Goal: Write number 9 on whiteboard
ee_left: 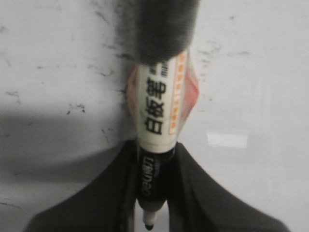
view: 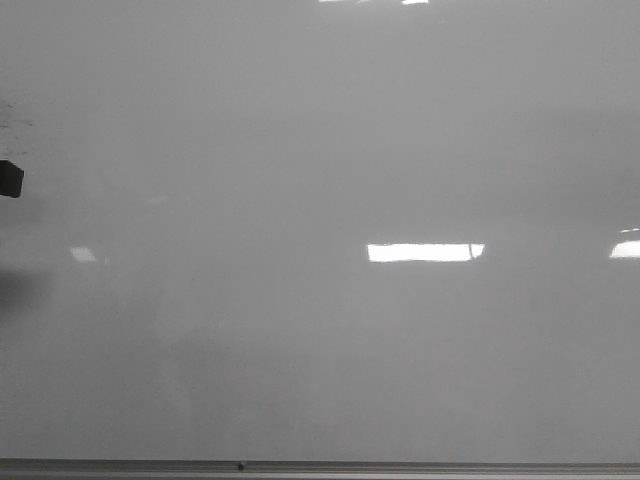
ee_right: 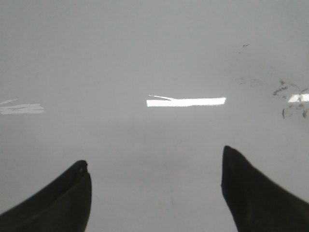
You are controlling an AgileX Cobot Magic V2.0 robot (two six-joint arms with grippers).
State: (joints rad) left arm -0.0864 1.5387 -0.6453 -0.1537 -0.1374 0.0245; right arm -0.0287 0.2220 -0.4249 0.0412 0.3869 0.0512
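Observation:
The whiteboard (view: 330, 160) fills the front view, with its grey metal rim (view: 400, 467) along the near edge. No number 9 shows on it in any view. My left gripper (ee_left: 154, 155) is shut on a whiteboard marker (ee_left: 157, 113), which has a white body with black characters, a dark end and an uncapped tip (ee_left: 148, 225). The marker is held over the board (ee_left: 251, 72). My right gripper (ee_right: 154, 157) is open and empty above bare board (ee_right: 154, 58). It is out of the front view.
Faint dark smudges mark the board around the marker (ee_left: 77, 107) and at one side of the right wrist view (ee_right: 289, 92). A small dark piece (view: 10, 178) pokes in at the front view's left edge; what it is cannot be told. Light reflections (view: 425, 252) lie on the board.

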